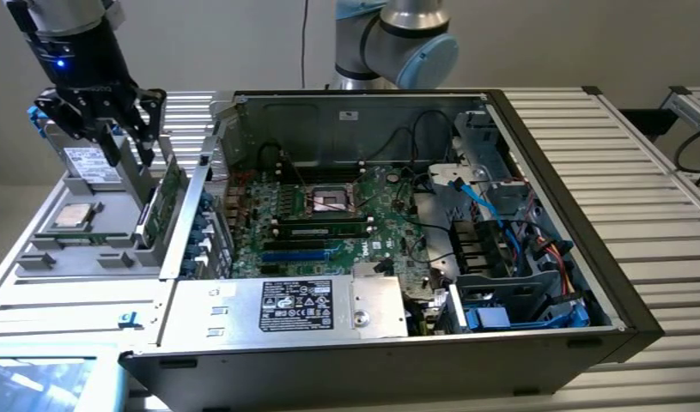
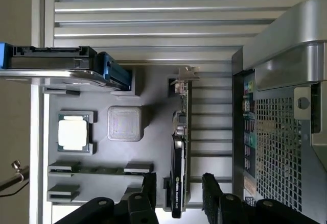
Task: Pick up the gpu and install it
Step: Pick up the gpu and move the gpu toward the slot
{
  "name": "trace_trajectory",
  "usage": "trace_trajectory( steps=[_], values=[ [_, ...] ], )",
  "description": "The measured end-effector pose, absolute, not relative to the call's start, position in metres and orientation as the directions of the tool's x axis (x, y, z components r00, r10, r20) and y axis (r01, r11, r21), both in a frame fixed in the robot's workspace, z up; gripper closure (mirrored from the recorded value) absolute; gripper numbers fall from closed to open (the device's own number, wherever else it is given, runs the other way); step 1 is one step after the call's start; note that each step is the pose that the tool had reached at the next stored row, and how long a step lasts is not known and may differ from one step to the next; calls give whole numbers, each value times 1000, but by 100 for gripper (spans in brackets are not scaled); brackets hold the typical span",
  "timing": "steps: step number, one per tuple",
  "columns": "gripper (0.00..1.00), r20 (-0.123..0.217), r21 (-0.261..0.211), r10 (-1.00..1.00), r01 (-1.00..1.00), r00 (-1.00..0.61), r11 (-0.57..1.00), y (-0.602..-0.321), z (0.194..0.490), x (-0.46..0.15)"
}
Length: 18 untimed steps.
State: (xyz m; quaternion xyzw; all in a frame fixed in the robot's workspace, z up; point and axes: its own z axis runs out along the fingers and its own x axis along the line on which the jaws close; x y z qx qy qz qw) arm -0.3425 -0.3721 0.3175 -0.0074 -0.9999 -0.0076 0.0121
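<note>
The gpu (image 2: 180, 142), a thin green circuit card with black cooler shroud and silver end bracket, stands on edge in the grey moulded parts tray (image 2: 153, 132), beside the silver open computer case (image 2: 286, 55). Bare tray floor lies on one side of it, slatted table top on the other. The black two-finger gripper (image 2: 180, 185) is spread wide, straddling the card's end, seemingly not touching it.

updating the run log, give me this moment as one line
gripper: open, over gpu, no grip | gpu: on edge in parts tray beside pc case | install: not done
</note>
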Motion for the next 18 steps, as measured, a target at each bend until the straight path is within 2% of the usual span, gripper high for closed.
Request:
trace_trajectory(
  steps=[18],
  values=[
    [51,25,42,32,33,-999,999,-379,285,-341]
  ],
)
